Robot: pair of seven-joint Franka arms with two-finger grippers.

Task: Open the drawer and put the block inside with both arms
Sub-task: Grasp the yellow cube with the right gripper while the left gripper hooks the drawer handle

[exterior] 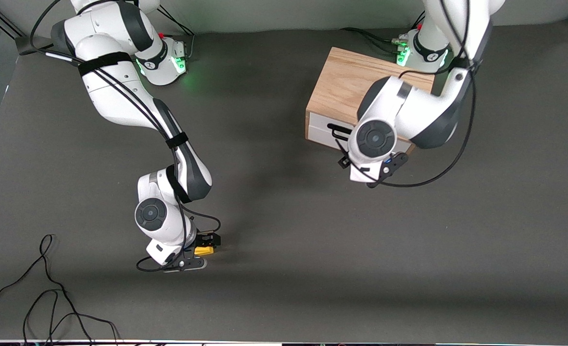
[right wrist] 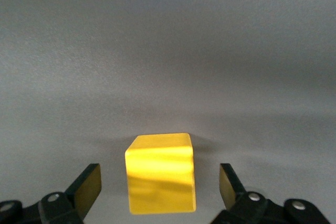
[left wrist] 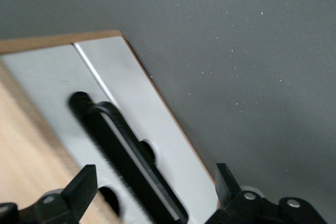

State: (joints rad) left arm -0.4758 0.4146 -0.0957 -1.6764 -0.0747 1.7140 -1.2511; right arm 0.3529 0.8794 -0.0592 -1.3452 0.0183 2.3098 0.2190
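Front view: on a dark grey surface (exterior: pixel 284 288), the cabinet (exterior: pixel 348 81) sits at upper right, its white drawer (exterior: pixel 320 130) closed. The left pincer (exterior: pixel 360 166) hovers just in front of the black handle (exterior: pixel 337 130). At lower left, the right pincer (exterior: pixel 202 251) is low around the yellow block (exterior: pixel 203 250).

Left wrist view: 2 fingers (left wrist: pixel 81 188) spread wide, the handle (left wrist: pixel 128 156) between them, untouched.

Right wrist view: the block (right wrist: pixel 160 173) rests on the surface between spread fingers (right wrist: pixel 86 184), gaps on both sides.
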